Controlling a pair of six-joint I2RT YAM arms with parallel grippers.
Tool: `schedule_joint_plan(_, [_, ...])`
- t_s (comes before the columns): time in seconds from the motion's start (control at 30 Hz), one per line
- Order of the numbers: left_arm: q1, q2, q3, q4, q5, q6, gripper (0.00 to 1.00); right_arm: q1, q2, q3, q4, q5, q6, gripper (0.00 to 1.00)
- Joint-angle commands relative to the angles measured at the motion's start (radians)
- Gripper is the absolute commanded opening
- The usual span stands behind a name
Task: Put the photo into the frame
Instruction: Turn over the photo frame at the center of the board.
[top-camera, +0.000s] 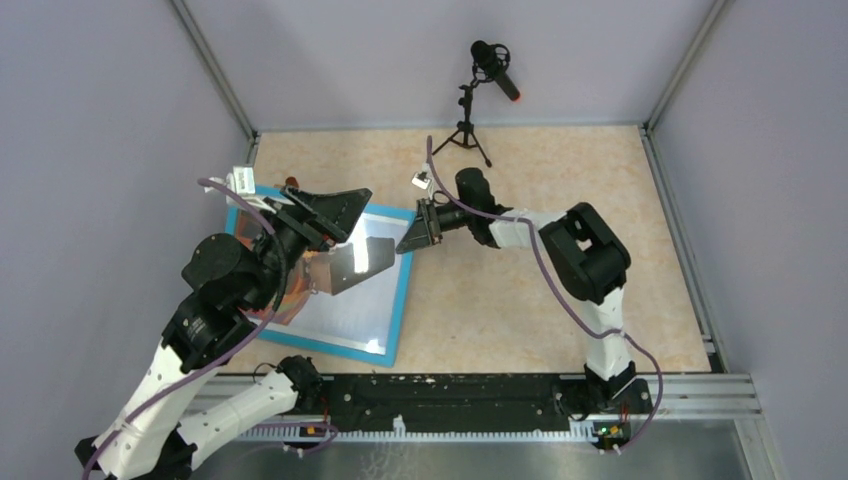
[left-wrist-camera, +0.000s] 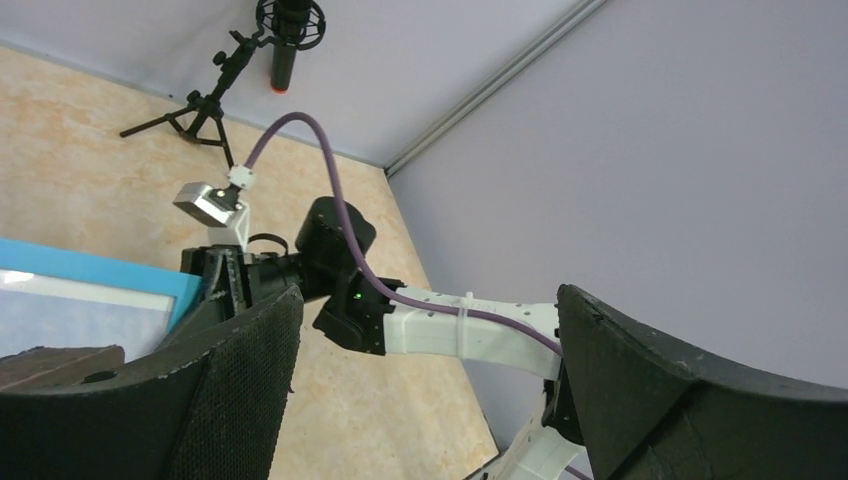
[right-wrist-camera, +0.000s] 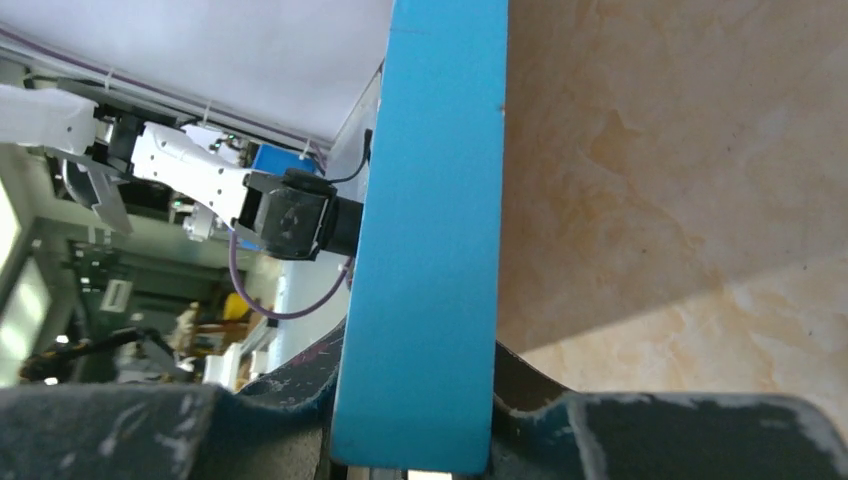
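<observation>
The frame, with a light-blue face and a clear pane, lies on the left of the table. My right gripper is shut on its far right edge. In the right wrist view the blue edge runs between the jaws of my right gripper. My left gripper hovers over the frame's far part, open and empty. In the left wrist view my left gripper has its fingers wide apart, with the frame at the left. An orange part of the photo shows beside the left arm; the rest is hidden.
A brownish reflection of my left gripper shows in the pane. A microphone on a small tripod stands at the back. Grey walls close in three sides. A metal rail runs along the near edge.
</observation>
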Motion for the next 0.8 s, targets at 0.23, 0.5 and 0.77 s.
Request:
schedule_joint_plan(0.23, [0.002, -0.005, -0.041, 0.035, -0.029, 0.051, 0.98, 0.012, 0.234, 0.337, -0.408, -0.127, -0.240, 0.00])
schedule_joint_plan(0.5, [0.002, 0.007, -0.059, 0.054, -0.009, 0.047, 0.99, 0.028, 0.405, 0.603, -0.733, -0.124, -0.389, 0.00])
schedule_joint_plan(0.77, [0.001, 0.013, -0.069, 0.059, -0.005, 0.052, 0.98, 0.028, 0.439, 0.651, -0.719, 0.034, -0.288, 0.01])
